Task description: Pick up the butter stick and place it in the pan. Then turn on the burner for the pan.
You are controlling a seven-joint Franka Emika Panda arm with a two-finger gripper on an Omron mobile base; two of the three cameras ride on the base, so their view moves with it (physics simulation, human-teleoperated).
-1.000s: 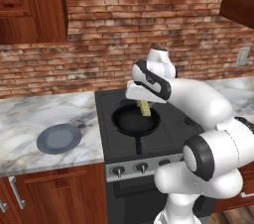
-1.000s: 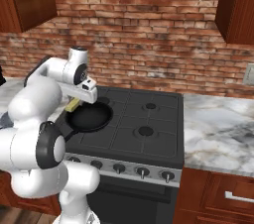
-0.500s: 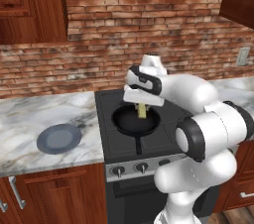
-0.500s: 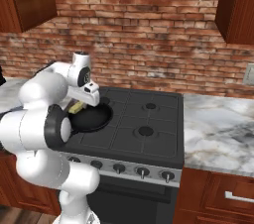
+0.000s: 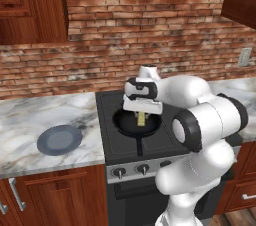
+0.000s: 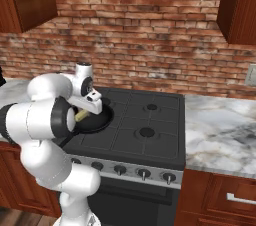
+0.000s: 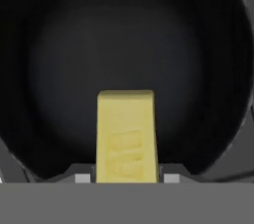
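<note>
The pale-yellow butter stick (image 7: 126,139) lies flat between my fingertips, with my gripper (image 7: 127,178) shut on it. It hangs just over the middle of the black pan (image 7: 124,39), whose dark floor lies right beneath it. In the left base view my gripper (image 5: 141,114) points straight down with the butter stick (image 5: 141,118) above the pan (image 5: 128,125) on the front left burner; the pan's handle points toward the stove front. From the right, the butter stick (image 6: 81,115) shows below the hand, at the pan (image 6: 97,120). Whether the butter touches the pan floor I cannot tell.
A flat grey-blue plate (image 5: 60,139) lies on the marble counter left of the stove. A row of knobs (image 5: 119,172) runs along the stove front below the pan. The brick wall stands behind, the hood overhead, and more burners (image 6: 146,132) sit to the right.
The hand has turned to point straight down and come lower over the pan, carrying the butter stick from above the rim to the pan's middle.
</note>
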